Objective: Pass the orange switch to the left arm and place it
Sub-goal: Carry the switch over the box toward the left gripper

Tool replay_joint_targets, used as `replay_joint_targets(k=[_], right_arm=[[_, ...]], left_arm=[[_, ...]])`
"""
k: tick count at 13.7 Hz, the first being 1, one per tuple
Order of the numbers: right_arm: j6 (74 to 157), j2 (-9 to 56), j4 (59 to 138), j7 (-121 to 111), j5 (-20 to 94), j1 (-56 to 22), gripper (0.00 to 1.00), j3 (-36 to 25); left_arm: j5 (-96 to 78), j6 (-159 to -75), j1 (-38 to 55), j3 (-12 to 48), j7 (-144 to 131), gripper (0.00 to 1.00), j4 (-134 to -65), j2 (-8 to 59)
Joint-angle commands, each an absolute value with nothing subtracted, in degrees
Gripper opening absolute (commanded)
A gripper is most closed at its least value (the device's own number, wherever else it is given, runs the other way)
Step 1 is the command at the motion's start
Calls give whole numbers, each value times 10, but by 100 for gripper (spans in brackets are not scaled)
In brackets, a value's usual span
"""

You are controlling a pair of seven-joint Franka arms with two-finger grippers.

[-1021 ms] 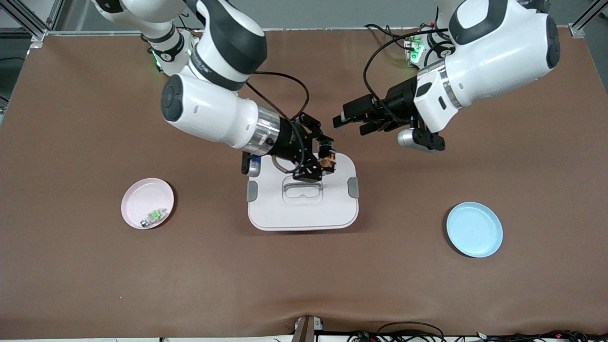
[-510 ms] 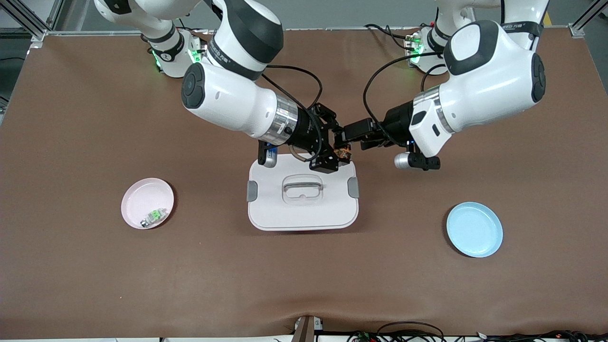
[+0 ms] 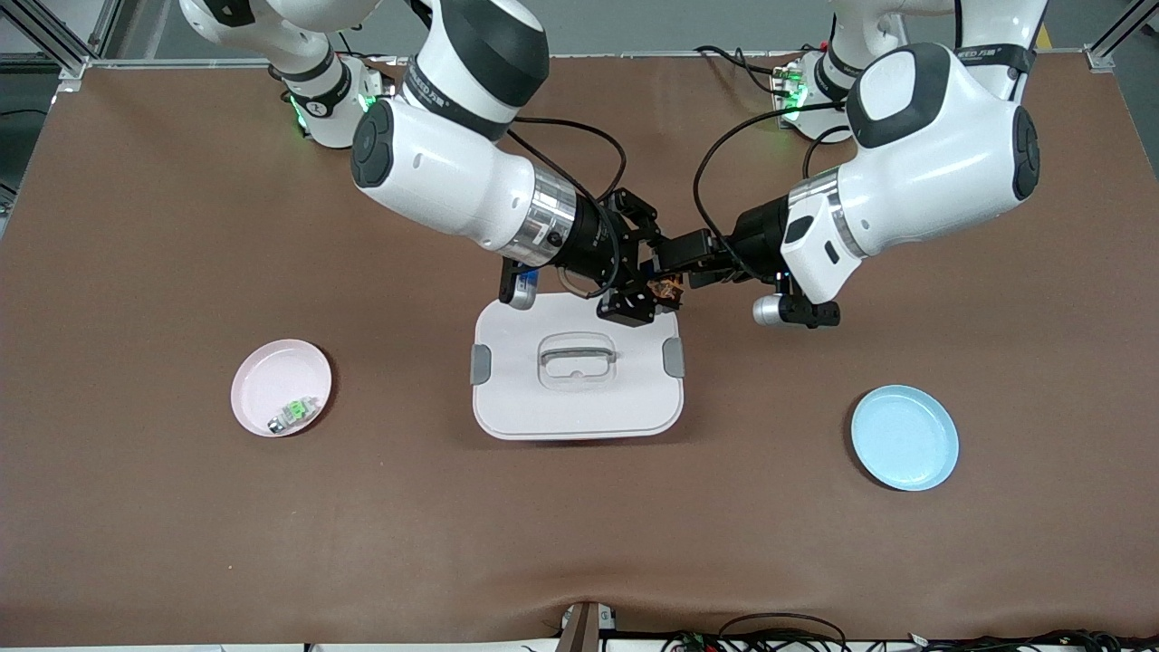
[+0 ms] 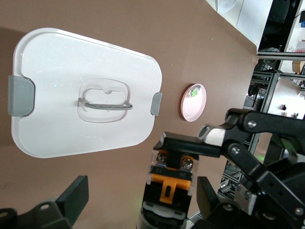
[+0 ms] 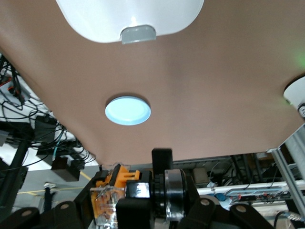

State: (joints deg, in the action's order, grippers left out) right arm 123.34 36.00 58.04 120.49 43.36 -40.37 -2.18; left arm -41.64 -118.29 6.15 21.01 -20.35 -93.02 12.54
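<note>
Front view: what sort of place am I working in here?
Likely a robotics lab bench: a brown-matted table framed by aluminium rails, loose cables along its edge, and staged props like the white box.

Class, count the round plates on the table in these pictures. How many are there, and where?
2. The pink plate lies toward the right arm's end, the blue plate toward the left arm's end. None seems hidden.

In the front view the small black part with an orange end (image 3: pixel 667 288) is mostly hidden between the two black grippers, so its shape cannot be made out there. The tiny green and clear part (image 3: pixel 292 413) on the round pink plate (image 3: pixel 263 376) is too small to read in detail. The right wrist view cuts off the white lidded box (image 5: pixel 128 19) at the picture's edge, showing only one end with a grey latch (image 5: pixel 137 34).
</note>
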Motion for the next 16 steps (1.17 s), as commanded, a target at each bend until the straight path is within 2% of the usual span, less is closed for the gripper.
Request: replay_joint_targets(k=[1,2,3,6,8,12,13,15,16], right_arm=[[1243,370,560,1228,430,-403,0,-11],[1242,370,560,1228,430,-402,0,-11],[1241,370,560,1228,430,-402,0,-11],[1242,370,560,1228,430,-402,0,-11],[1243,370,560,1228,430,-403,0,-11],[1243,374,561,1228,430,-403,0,-11],[1243,374,561,1228,430,-403,40,-12],[1243,374,561,1228,430,-403,86,-12],[1243,374,560,1228,430,-403,100,-12]], left_arm=[[-406,-1184,62,212,-212,75,-920,127],[-406,-1184,62,212,-212,52,-920,127],[-406,-1184,62,212,-210,39,-920,127],[-405,-1184,62,211,-207,12,-919,127],[-405,-1184,61,210,-207,0,-918,127],[-405,-1184,61,210,-209,0,-919,127],[-405,-1184,61,210,-210,0,-919,127],[-405,-1184,61,210,-211,0,-920,127],[-405,-1183,61,210,-211,0,-920,127]])
